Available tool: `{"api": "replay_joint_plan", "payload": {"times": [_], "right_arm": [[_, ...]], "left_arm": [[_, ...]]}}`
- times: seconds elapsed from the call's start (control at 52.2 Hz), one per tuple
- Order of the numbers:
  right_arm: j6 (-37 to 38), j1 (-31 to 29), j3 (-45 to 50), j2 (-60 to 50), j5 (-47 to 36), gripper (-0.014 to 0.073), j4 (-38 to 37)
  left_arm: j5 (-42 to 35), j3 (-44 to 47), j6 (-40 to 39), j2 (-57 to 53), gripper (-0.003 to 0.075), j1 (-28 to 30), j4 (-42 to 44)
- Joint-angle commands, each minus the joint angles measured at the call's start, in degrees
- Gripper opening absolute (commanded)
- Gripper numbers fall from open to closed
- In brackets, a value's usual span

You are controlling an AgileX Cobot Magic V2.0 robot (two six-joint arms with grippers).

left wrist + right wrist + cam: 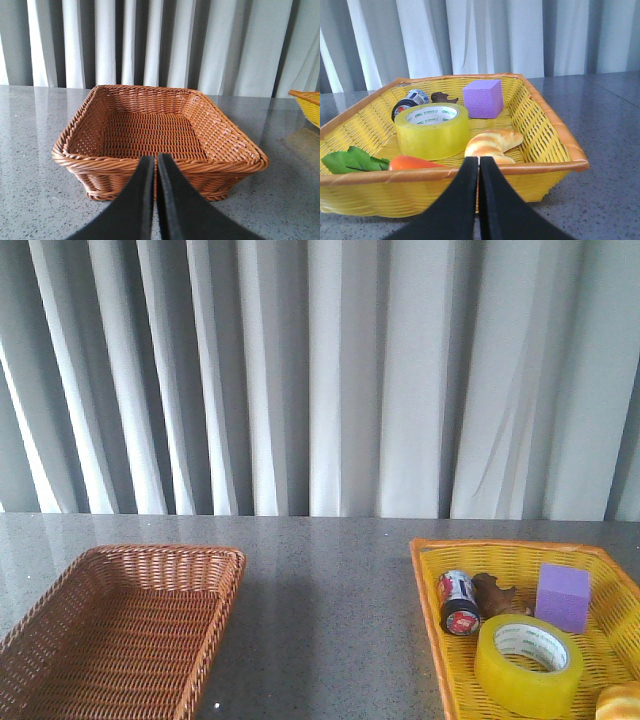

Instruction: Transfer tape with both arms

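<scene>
The tape (528, 664) is a wide yellow roll with a white printed core. It lies flat in the yellow basket (427, 585) at the right, and shows in the right wrist view (432, 130) too. My right gripper (479, 161) is shut and empty, just outside the near rim of the yellow basket (555, 131). My left gripper (155, 159) is shut and empty, in front of the near rim of the brown wicker basket (75, 132). Neither arm shows in the front view.
The yellow basket also holds a red-black-white can (459, 601), a purple cube (562, 595), a brown piece (495, 594), a croissant (492, 144), a carrot (412, 163) and a green leaf (350, 160). The brown wicker basket (215, 615) is at the left, with nothing in it. Grey curtains hang behind the table.
</scene>
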Motion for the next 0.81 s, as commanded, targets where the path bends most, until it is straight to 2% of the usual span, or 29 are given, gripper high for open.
{"api": "replay_joint_plan", "payload": {"times": [0.0, 0.498, 0.786], "right_arm": [[-0.4, -0.2, 0.4, -0.8, -4.2, -0.0005, -0.1], [0.0, -0.2, 0.4, -0.8, -4.5, -0.0005, 0.4], [0.0, -0.2, 0.3, -0.8, -5.6, -0.0005, 10.3]], "left_arm": [[-4.0, -1.6, -0.1, -0.9, 0.0, 0.1, -0.2], [-4.0, -1.6, -0.1, -0.9, 0.0, 0.1, -0.2], [-4.0, -1.6, -0.1, -0.9, 0.0, 0.1, -0.2]]}}
